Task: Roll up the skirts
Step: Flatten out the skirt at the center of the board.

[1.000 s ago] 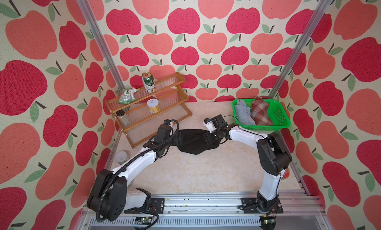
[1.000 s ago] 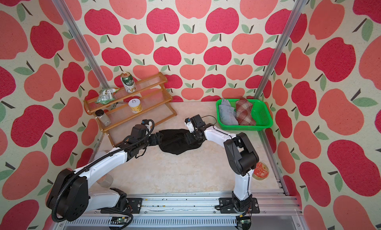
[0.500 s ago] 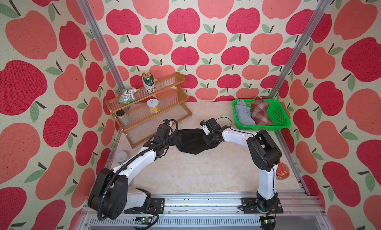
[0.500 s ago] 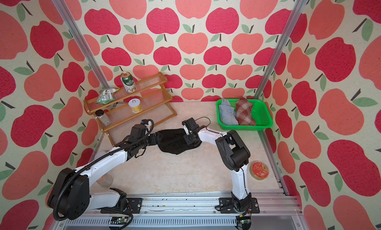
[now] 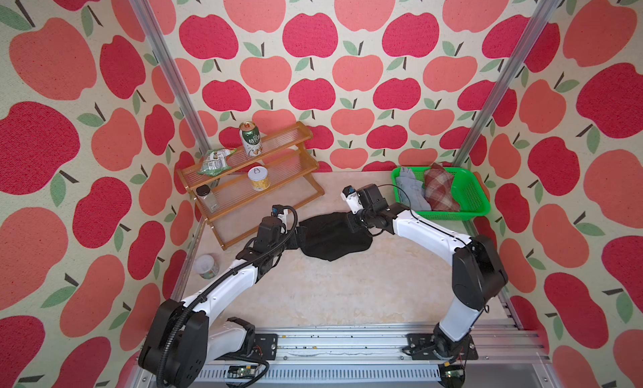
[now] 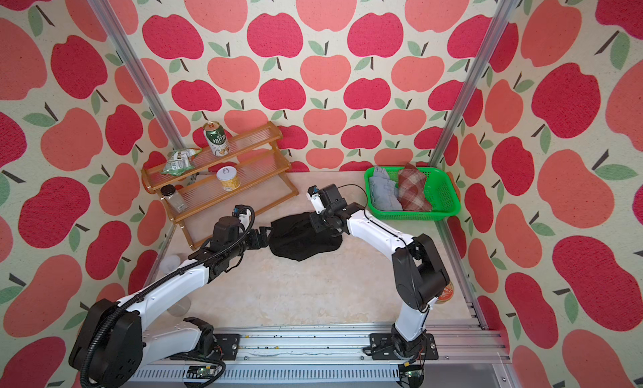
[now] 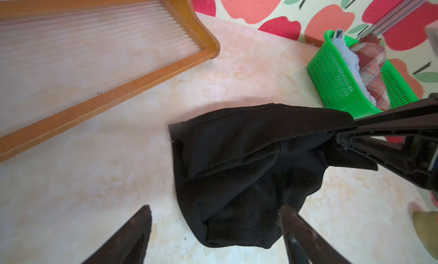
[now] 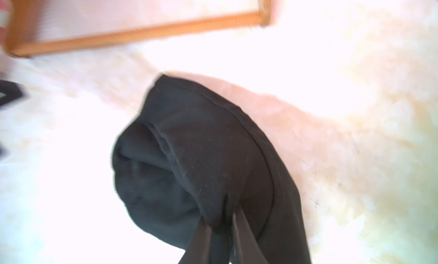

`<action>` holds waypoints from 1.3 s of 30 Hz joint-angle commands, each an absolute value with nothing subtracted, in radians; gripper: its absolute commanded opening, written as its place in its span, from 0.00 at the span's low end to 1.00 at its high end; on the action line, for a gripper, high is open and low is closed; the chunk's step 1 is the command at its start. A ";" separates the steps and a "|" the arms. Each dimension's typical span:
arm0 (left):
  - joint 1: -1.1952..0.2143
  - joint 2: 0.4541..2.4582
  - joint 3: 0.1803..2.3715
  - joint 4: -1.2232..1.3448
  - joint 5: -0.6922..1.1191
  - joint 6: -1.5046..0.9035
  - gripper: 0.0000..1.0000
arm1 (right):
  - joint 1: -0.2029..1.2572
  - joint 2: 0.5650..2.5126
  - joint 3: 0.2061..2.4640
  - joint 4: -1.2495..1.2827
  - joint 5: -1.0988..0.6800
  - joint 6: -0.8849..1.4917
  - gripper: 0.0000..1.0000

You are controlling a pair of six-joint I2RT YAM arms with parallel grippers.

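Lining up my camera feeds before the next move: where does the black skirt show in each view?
Top views: centre of the table between the two arms, black skirt.
Left wrist: middle to lower right.
Right wrist: centre to bottom, pinched by the right pincer.
Shared landmark: wooden rack.

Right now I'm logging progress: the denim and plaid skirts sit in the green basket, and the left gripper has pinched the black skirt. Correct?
Not quite. The right gripper has pinched the black skirt, as the right wrist view shows; the left gripper is open beside it. The denim skirt and plaid skirt do sit in the green basket.
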State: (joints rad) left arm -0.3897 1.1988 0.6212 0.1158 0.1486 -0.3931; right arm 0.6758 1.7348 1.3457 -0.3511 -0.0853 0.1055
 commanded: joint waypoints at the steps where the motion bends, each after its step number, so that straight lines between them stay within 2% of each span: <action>1: -0.388 1.231 0.611 0.233 0.249 -0.374 0.86 | 0.655 1.715 1.382 -0.437 -0.176 0.105 0.16; 9: -0.456 1.305 0.578 0.337 0.303 -0.262 0.84 | 0.613 1.631 1.389 -0.474 -0.315 0.141 0.14; 17: -0.614 1.370 0.618 0.342 0.051 -0.041 0.91 | 0.593 1.599 1.403 -0.481 -0.408 0.174 0.13; 25: -0.624 1.498 0.701 0.298 -0.127 0.049 0.92 | 0.591 1.564 1.399 -0.487 -0.435 0.179 0.11; 28: -0.618 1.536 0.735 0.270 -0.167 0.046 0.89 | 0.586 1.554 1.396 -0.493 -0.439 0.178 0.11; 29: -0.620 1.543 0.742 0.268 -0.173 0.047 0.84 | 0.584 1.554 1.394 -0.495 -0.439 0.178 0.11; 32: -0.632 1.580 0.800 0.190 -0.285 0.042 0.39 | 0.571 1.545 1.388 -0.502 -0.438 0.177 0.10; 34: -0.640 1.604 0.841 0.111 -0.365 0.043 0.19 | 0.555 1.536 1.378 -0.503 -0.435 0.183 0.10; 36: -0.663 1.590 0.841 0.096 -0.428 0.057 0.11 | 0.537 1.529 1.373 -0.511 -0.432 0.189 0.10; 39: -0.698 1.501 0.805 0.109 -0.468 0.080 0.08 | 0.495 1.512 1.366 -0.528 -0.432 0.203 0.08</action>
State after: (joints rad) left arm -0.6716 1.5692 0.8154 0.1658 -0.3515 0.0498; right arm 0.5259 1.5593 1.3743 -0.5034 -0.4187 0.1795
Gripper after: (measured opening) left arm 0.084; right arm 0.099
